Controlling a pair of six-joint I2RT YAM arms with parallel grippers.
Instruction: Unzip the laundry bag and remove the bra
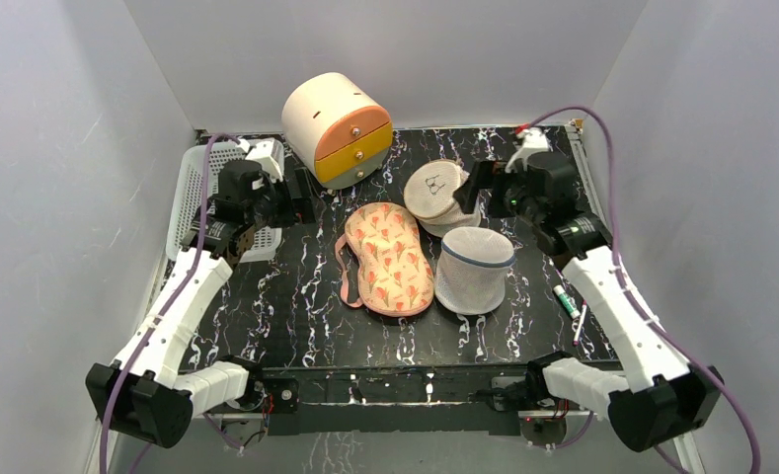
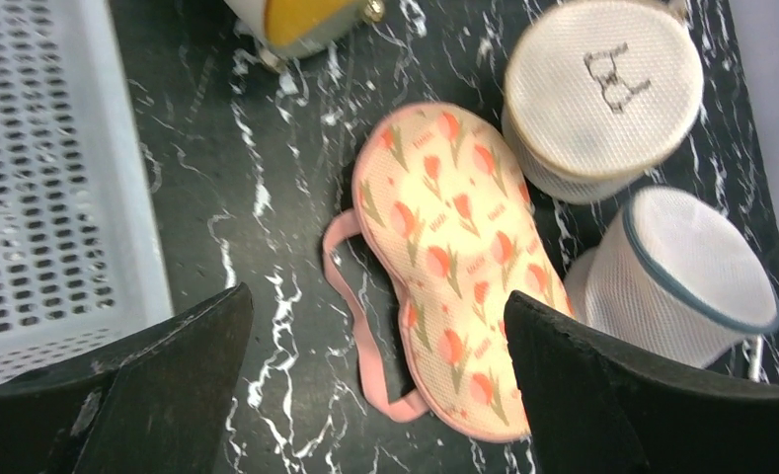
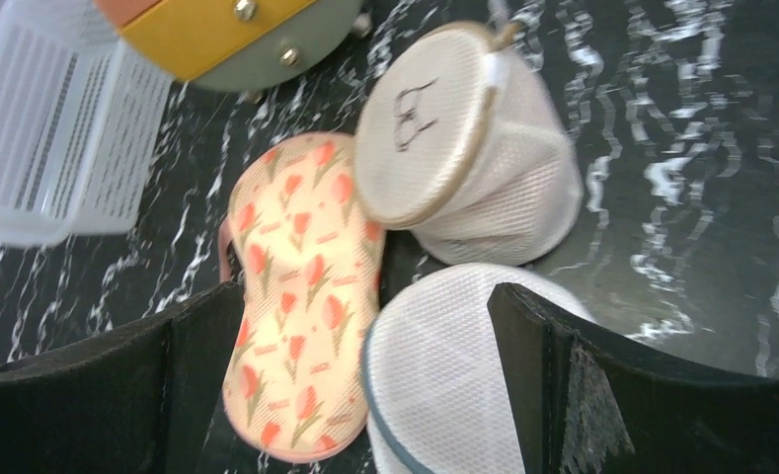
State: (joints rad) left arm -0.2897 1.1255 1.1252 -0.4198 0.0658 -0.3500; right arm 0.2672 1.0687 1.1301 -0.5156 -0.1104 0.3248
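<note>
Risking a wrong pick first of all: right fingers (image 1: 472,186) spread wide, holding nothing, poised over the beige pouch (image 1: 438,193) with the bra icon toward the far right corner of the table (image 1: 296,316), not over the laundry bag (image 1: 475,269). Dropping straight down from there: likely to close on the pouch instead. Easy to confuse, too, both being round mesh things set close together.

Gripping the bag by its soft mesh wall: apt to crush or tip it. Tugging a zip one-handed: apt merely to drag so light a bag across the table, into the tulip-print case (image 1: 390,259) just beside it on the left, or toward the pen (image 1: 566,299) by the right edge. Better judged a two-sided job, one pair of fingers pinning, the other pulling. Zip pull not to be made out in any view, so some fumbling round the blue-grey rim band to be expected, and snagging of mesh on a fingertip with it.

Standing upright right of the table's middle, nearer the near edge than the pouch and close against it; touching or not, cannot tell. From the right wrist, seen low in the gap between the fingers, hence below them and a little toward the near edge. As for left fingers (image 1: 301,209): likewise wide apart and empty, up by the basket (image 1: 193,197) at the left edge, well apart from the bag, with the case lying between.
</note>
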